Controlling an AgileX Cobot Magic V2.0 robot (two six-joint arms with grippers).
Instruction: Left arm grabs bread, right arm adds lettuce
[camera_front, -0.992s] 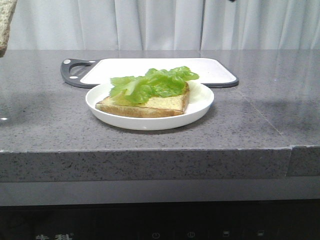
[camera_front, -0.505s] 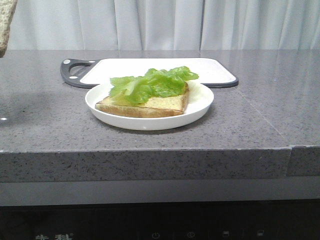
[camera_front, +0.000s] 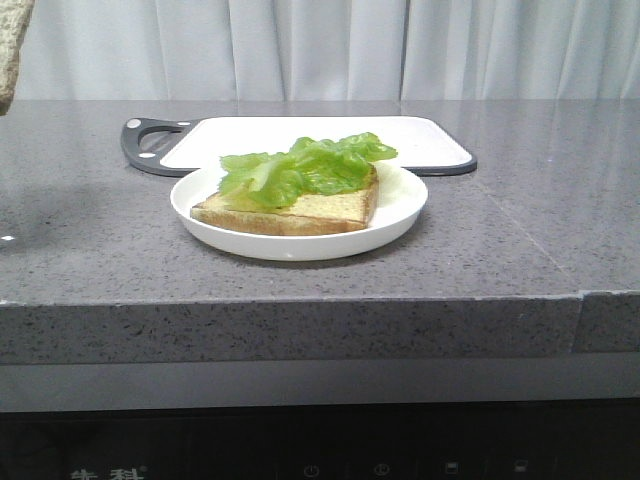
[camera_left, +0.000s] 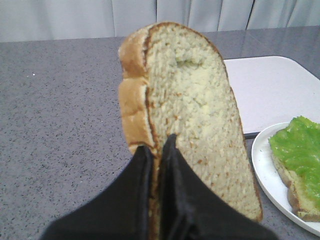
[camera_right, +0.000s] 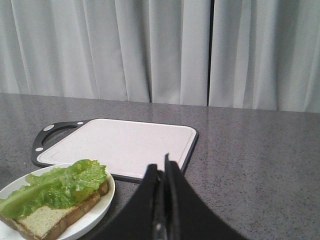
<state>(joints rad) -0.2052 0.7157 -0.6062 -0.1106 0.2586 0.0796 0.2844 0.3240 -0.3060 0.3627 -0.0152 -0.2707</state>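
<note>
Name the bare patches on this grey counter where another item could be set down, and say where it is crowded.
Free: the white rectangular cutting board has nothing on it; grey speckled counter lies bare right of the round white plate, left of it, and along the front edge. Crowded: the plate, filled by a spread bread slice topped with green ruffled lettuce.

Table (camera_front: 520, 230): grey speckled stone, darker front edge. White plate (camera_front: 400, 215): round, resting near centre. Cutting board (camera_front: 420, 135): white, dark rim, looped handle at its 9 o'clock end, lying flat at the plate's 12 o'clock, just behind it.
</note>
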